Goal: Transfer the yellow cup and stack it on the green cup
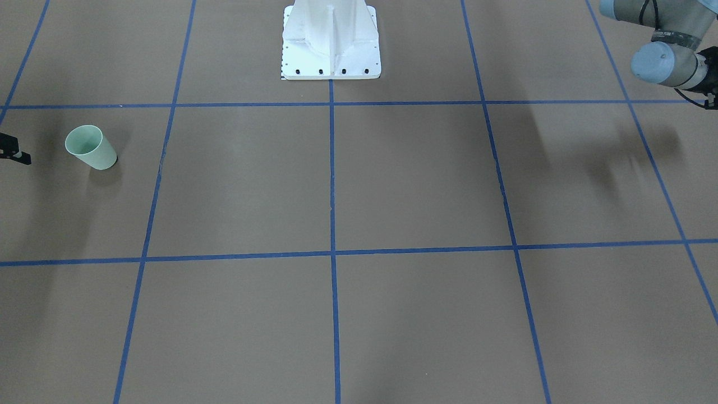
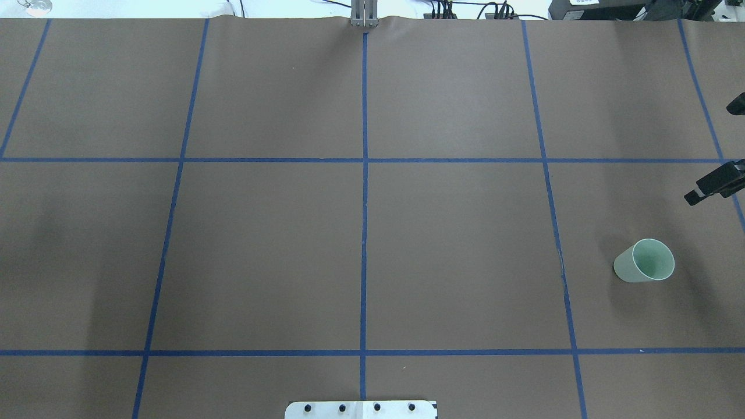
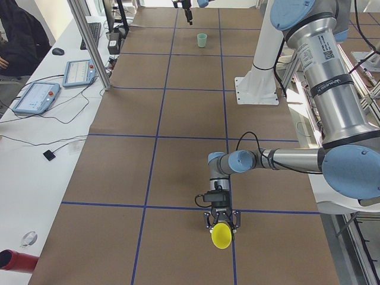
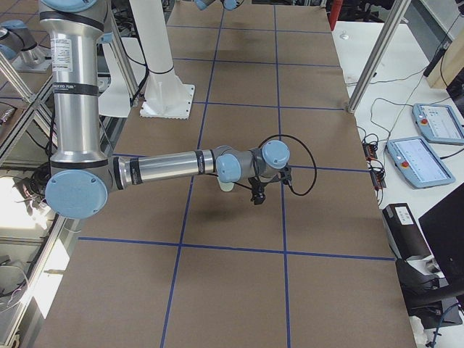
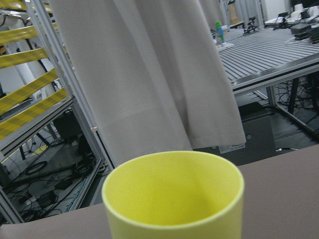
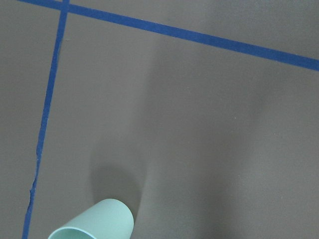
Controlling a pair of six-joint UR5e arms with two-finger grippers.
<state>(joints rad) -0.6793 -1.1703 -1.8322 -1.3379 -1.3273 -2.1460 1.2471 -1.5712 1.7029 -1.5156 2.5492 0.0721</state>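
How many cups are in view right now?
2. The yellow cup is at the left gripper, near the table's left end. The green cup stands upright on the table, on the robot's right side. None seems hidden.

Silver tubes (image 3: 332, 77), pale blue joint caps (image 3: 350, 172), black cables (image 4: 284, 135), white bolted pedestal (image 1: 331, 39).

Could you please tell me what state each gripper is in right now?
Left gripper: closed on the yellow cup, holding it.
Right gripper: open, holding nothing.
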